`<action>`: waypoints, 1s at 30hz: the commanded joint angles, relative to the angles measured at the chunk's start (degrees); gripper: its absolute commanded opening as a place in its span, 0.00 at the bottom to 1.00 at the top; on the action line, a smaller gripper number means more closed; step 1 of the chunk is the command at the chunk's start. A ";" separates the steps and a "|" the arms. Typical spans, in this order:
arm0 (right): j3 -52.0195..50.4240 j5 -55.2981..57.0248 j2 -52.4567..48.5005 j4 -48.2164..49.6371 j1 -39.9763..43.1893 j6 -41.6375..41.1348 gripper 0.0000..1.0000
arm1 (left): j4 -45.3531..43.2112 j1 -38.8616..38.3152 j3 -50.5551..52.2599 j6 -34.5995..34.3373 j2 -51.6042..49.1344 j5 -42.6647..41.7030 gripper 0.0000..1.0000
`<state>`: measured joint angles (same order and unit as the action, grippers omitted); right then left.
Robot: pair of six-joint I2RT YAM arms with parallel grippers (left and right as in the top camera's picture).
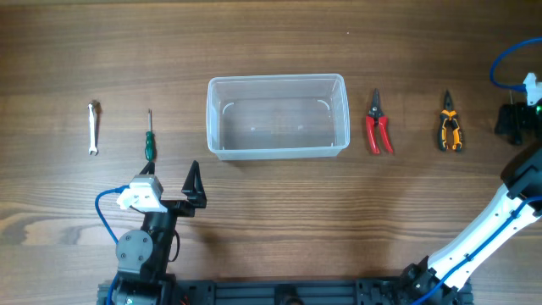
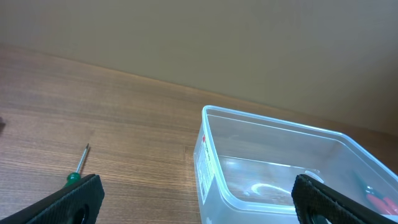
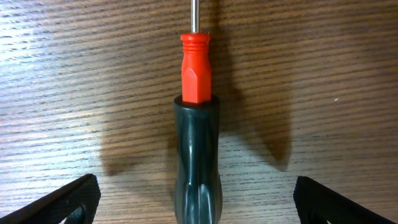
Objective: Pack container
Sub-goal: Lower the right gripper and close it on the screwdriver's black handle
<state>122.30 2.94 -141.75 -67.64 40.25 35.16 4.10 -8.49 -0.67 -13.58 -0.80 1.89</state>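
Note:
The clear plastic container (image 1: pixel 278 80) stands empty at the table's middle and also shows in the left wrist view (image 2: pixel 267 122). My left gripper (image 1: pixel 172 182) is open and empty, near the front of the table between the container and a green-handled screwdriver (image 1: pixel 149 141). In its wrist view the open fingers (image 2: pixel 199 200) frame the container's near left corner and the green screwdriver (image 2: pixel 77 167). My right gripper (image 1: pixel 517 121) is at the far right edge. It is open (image 3: pixel 196 205), low over a screwdriver with a red and dark grey handle (image 3: pixel 195 149) that lies between its fingers.
A small wrench (image 1: pixel 94 127) lies at the far left. Red-handled pliers (image 1: pixel 378 125) and orange-and-black pliers (image 1: pixel 450 131) lie right of the container. The red pliers show faintly through the container wall (image 2: pixel 378 200).

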 commanded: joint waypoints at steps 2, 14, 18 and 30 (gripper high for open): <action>1.33 1.18 -2.49 0.11 -0.28 -0.66 1.00 | -0.15 0.42 0.35 1.18 0.42 0.57 1.00; 1.33 -3.32 -2.49 4.35 -0.28 -0.83 1.00 | -0.15 0.42 0.35 1.18 0.42 0.57 1.00; 1.33 -4.87 -2.49 5.03 -0.28 -0.74 1.00 | -0.15 0.42 0.35 1.20 0.42 0.57 1.00; 0.98 -5.97 -3.28 4.83 -0.11 -0.63 1.00 | -0.15 0.42 0.35 1.18 0.42 0.57 1.00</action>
<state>122.52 -1.52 -142.85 -62.89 40.27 34.94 4.10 -8.49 -0.67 -13.58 -0.80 1.89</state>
